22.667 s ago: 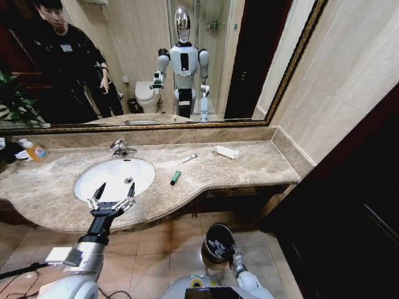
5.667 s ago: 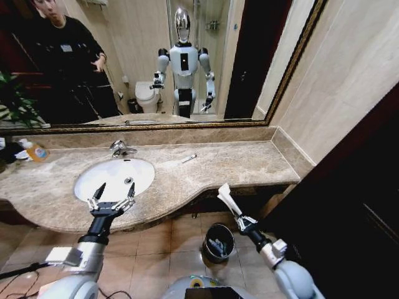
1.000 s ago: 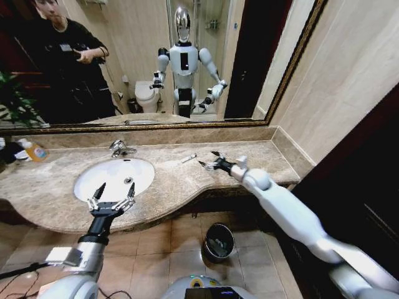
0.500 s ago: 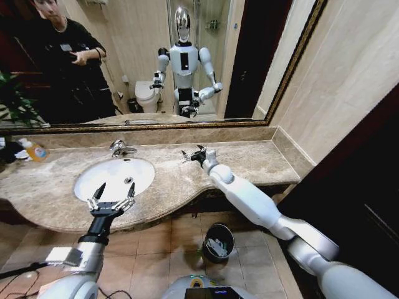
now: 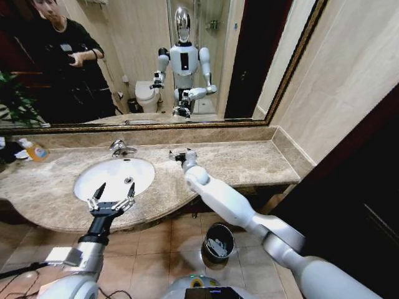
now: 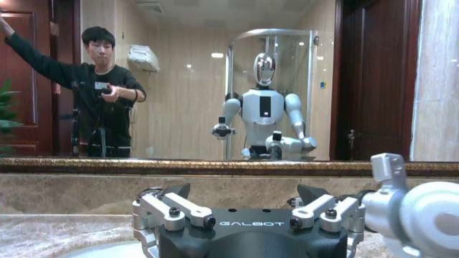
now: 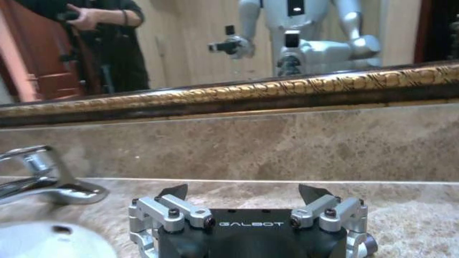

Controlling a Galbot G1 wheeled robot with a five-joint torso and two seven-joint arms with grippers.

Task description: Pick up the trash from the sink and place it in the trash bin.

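The white oval sink (image 5: 93, 182) is set in the beige marble counter, its edge also in the right wrist view (image 7: 43, 244). My right gripper (image 5: 176, 154) reaches over the counter just right of the basin, low above the marble (image 7: 242, 192), open with nothing between its fingers. My left gripper (image 5: 111, 200) hovers open over the sink's front rim (image 6: 244, 192). On the floor below stands the black trash bin (image 5: 219, 227) with pale trash (image 5: 215, 248) lying inside. The counter under my right wrist is hidden.
A chrome faucet (image 5: 118, 148) stands behind the basin (image 7: 43, 183). A clear bottle of orange liquid (image 5: 36, 151) sits at the counter's far left. A gold-framed mirror (image 5: 156, 124) runs along the back wall. A dark cabinet (image 5: 349, 205) closes off the right side.
My right arm has swung left along the counter toward the faucet, and now covers the spot where a thin white stick lay. The left arm has stayed still.
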